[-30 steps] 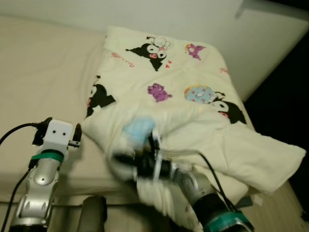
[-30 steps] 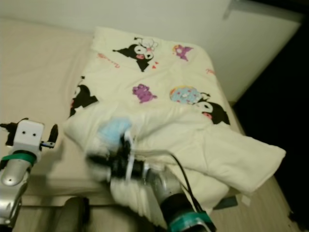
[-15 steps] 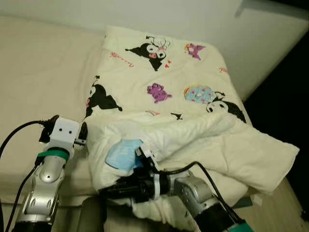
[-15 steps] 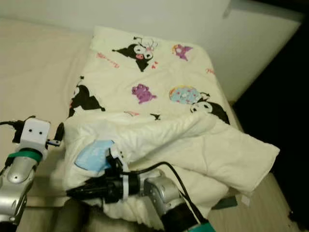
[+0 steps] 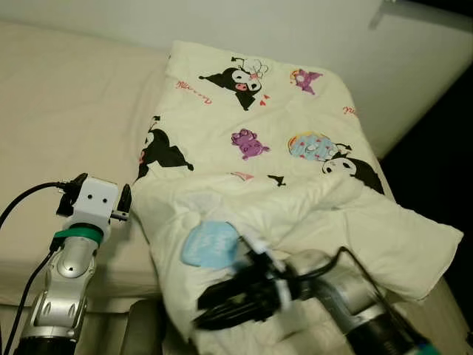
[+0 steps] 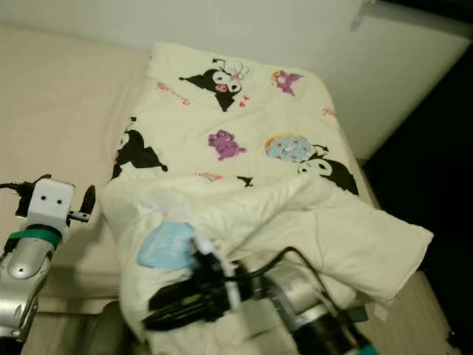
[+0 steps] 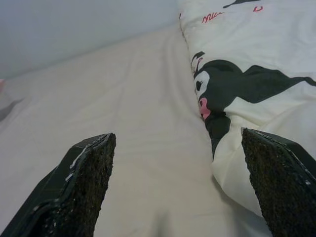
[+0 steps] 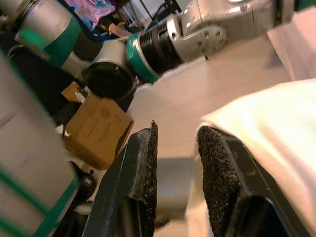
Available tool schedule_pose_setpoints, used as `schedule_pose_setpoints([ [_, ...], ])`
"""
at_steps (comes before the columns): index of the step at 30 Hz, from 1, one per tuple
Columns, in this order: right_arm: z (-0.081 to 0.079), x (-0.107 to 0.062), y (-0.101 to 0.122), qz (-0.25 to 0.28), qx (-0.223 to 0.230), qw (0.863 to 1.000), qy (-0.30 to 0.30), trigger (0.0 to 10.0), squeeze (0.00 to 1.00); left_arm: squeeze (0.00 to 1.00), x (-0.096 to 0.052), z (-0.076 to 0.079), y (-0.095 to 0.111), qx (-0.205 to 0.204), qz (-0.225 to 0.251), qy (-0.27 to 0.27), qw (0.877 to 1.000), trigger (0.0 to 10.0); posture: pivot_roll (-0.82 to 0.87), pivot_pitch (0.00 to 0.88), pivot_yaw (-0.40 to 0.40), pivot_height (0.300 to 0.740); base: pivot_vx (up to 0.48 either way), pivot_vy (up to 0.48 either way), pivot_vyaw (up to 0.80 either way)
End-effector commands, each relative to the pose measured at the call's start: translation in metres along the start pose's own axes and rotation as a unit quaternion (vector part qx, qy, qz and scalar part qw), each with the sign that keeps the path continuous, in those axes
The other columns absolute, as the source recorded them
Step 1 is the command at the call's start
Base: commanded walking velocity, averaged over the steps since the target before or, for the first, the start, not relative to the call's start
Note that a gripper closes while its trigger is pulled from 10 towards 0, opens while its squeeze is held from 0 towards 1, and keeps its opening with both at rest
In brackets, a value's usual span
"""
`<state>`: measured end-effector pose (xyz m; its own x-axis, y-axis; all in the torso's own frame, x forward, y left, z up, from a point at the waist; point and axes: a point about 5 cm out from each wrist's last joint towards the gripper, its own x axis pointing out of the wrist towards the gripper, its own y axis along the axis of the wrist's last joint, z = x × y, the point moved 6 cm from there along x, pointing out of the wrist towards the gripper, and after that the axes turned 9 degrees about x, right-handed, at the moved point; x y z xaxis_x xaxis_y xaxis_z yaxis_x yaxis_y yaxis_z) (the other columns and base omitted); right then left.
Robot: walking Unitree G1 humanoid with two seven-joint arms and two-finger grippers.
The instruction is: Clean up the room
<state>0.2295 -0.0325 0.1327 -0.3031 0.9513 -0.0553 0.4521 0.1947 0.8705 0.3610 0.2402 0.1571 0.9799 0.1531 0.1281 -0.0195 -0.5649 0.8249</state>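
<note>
While right claw [image 5: 222, 307] nears blanket [image 5: 281, 148], left claw [image 7: 177, 182] gapes beside it.

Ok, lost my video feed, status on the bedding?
Left gripper open, over the mattress beside the blanket. Right gripper at the blanket's folded near edge; grip unclear. Cardboard box below.

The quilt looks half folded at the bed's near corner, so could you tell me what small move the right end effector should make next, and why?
Probably close the right end effector on the quilt edge. Its fingers stand slightly apart beside the white fabric, nothing pinched, and the folded flap lies bunched.
</note>
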Motion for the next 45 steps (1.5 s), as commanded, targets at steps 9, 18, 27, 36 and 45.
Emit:
schedule_pose_setpoints([
  [9, -0.017, -0.069, 0.001, 0.006, 0.005, 0.996, -0.086, 10.0, 0.0, 0.0, -0.002, 0.018, -0.004, -0.009, -0.006, -0.021, 1.0, 10.0, 0.23, 0.086, -0.117, 0.575, 0.0, 0.0, 0.0],
  [18, 0.083, -0.135, 0.061, 0.134, -0.082, 0.885, -0.438, 10.0, 0.0, 0.0, -0.002, 0.029, -0.004, -0.009, -0.005, -0.036, 0.999, 10.0, 0.21, 0.08, -0.119, 0.575, 0.0, 0.0, 0.0],
  [27, 0.133, -0.12, 0.131, 0.222, -0.133, 0.786, -0.561, 10.0, 0.0, 0.0, -0.009, 0.051, 0.002, -0.004, 0.007, -0.069, 0.998, 10.0, 0.23, 0.07, -0.132, 0.575, 0.0, 0.0, 0.0],
  [36, 0.158, -0.132, 0.136, -0.007, -0.275, 0.654, -0.705, 10.0, 0.0, 0.0, -0.008, 0.051, 0.002, -0.003, 0.006, -0.066, 0.998, 10.0, 0.23, 0.062, -0.141, 0.575, 0.0, 0.0, 0.0],
  [45, 0.164, -0.144, 0.119, -0.198, -0.378, 0.594, -0.682, 10.0, 0.0, 0.0, -0.009, 0.051, -0.002, 0.004, 0.001, -0.071, 0.997, 10.0, 0.23, 0.065, -0.145, 0.575, 0.0, 0.0, 0.0],
])
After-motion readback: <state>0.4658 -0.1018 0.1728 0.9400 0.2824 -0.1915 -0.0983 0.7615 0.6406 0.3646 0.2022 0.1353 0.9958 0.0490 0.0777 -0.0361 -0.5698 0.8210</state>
